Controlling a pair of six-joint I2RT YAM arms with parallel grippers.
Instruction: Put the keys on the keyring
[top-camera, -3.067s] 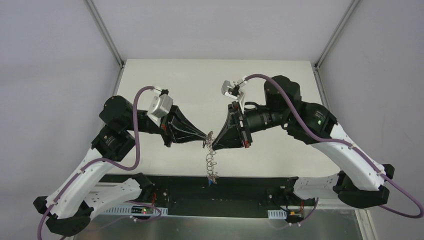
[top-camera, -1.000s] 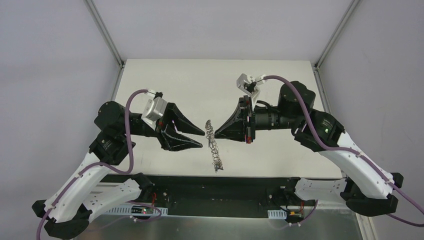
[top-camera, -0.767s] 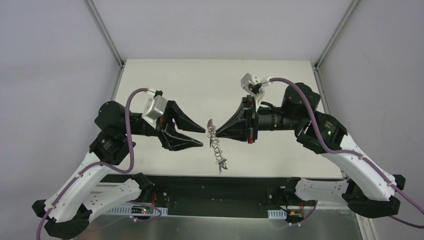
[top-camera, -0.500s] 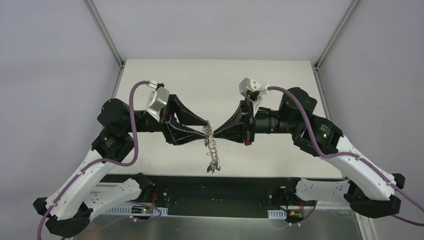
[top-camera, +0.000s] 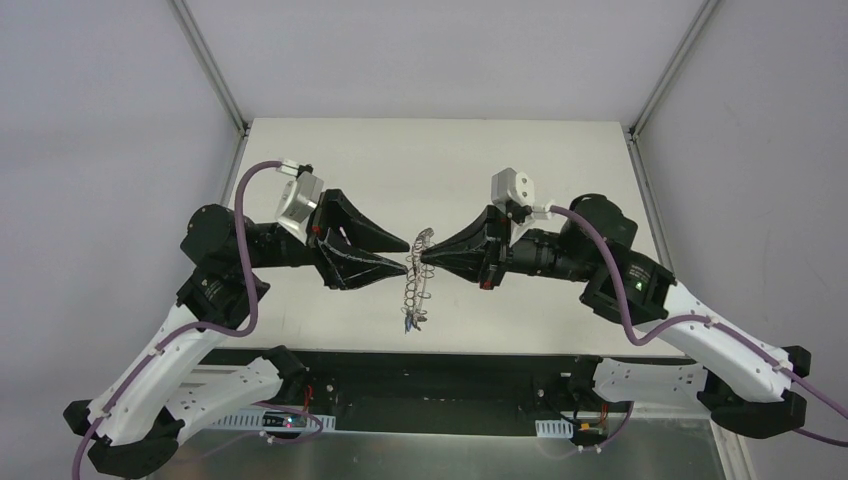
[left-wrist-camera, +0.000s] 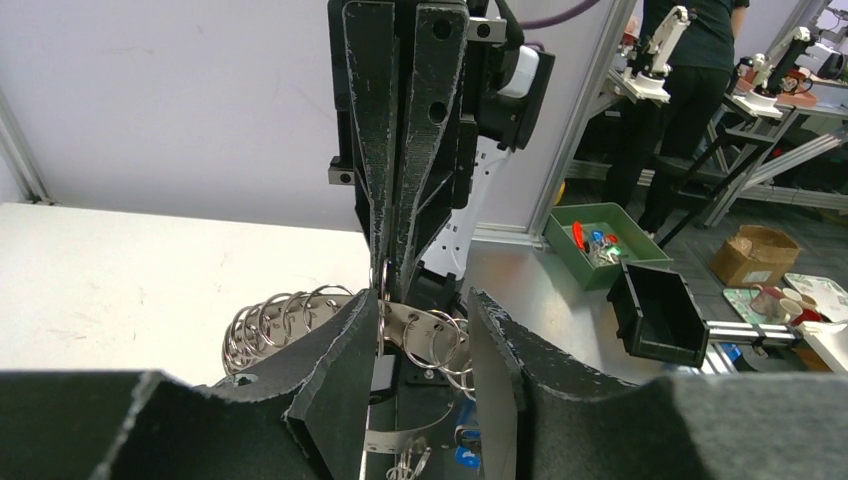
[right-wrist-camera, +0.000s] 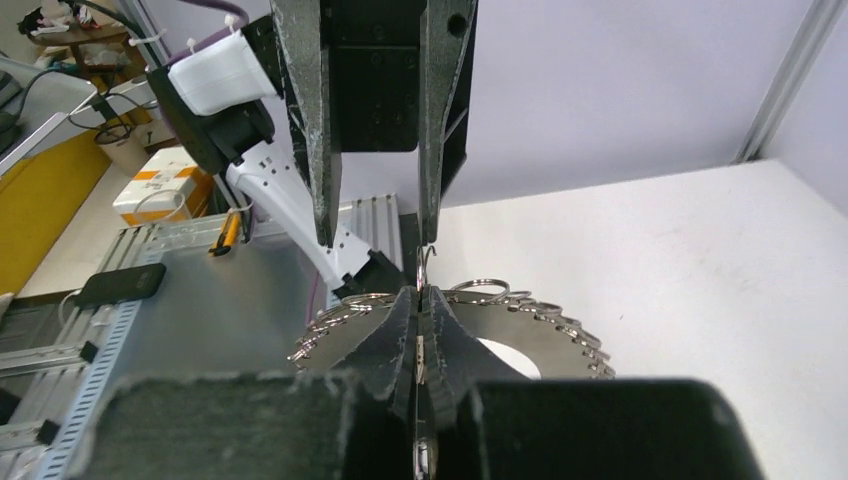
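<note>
Keyring (top-camera: 415, 285) hangs edge-on between the two arms, held up at its upper rim by the right gripper (top-camera: 430, 263). The right jaws are pressed together on the flat grey plate. In the right wrist view both pads (right-wrist-camera: 400, 340) pinch the rim, and the wide centre hole lies just beyond them.

Left gripper (top-camera: 406, 256) faces it from the opposite side, nearly tip to tip. Its jaws stand apart with nothing pinched between them. In the right wrist view its two fingers (right-wrist-camera: 310, 130) come down from the top. One tip is right at a wire loop (right-wrist-camera: 425, 262) that stands up from the rim; whether they touch cannot be told.

In the left wrist view the plate and a row of wire loops (left-wrist-camera: 270, 318) show through the gap between the left fingers. The right gripper's closed fingers meet the rim from the side.

Keys (top-camera: 409, 322) dangle at the lowest part of the ring. A blue tag (left-wrist-camera: 462, 460) shows at the bottom edge of the left wrist view. How many keys there are is not readable.

Surroundings: white table (top-camera: 330, 150), with a black strip (top-camera: 450, 375) along its near edge and aluminium frame posts (top-camera: 205, 65) at the far corners. Past the table in the left wrist view stand a green bin (left-wrist-camera: 590, 245) and a black bin (left-wrist-camera: 655, 315).
</note>
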